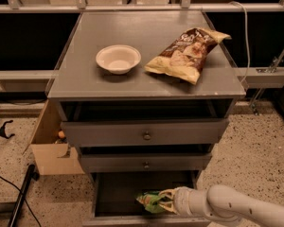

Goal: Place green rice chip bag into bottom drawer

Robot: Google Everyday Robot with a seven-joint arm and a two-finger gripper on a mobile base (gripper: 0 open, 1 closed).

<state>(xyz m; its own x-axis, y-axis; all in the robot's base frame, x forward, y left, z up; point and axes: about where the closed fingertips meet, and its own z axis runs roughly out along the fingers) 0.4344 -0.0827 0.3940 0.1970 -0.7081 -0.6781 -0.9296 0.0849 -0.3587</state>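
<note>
Your gripper (164,201) is down inside the bottom drawer (117,194), reaching in from the right at the end of the pale arm (236,208) that enters from the lower right corner. Its fingers are closed around the green rice chip bag (149,201) — you have the bag pinched by its right end, and the rest of it sticks out to the left over the dark drawer floor. You cannot tell from here whether the bag's underside touches the floor of the drawer or hangs just above it.

The bottom drawer stands pulled out, and the bag sits near its front edge, a little right of the middle. Above it you see the middle drawer (113,163) and the top drawer (104,133), each with a small round knob and each drawn out partway, leaving a dark gap behind the front panel.

On the grey cabinet top (80,77) a shallow white bowl (118,59) stands left of centre, and the larger brown-and-yellow chip bag (187,55) lies just beside it to the right, angled toward the back right corner — the two are close but apart.

To the left of the cabinet an open cardboard box (49,157) rests on the speckled floor (255,150).
</note>
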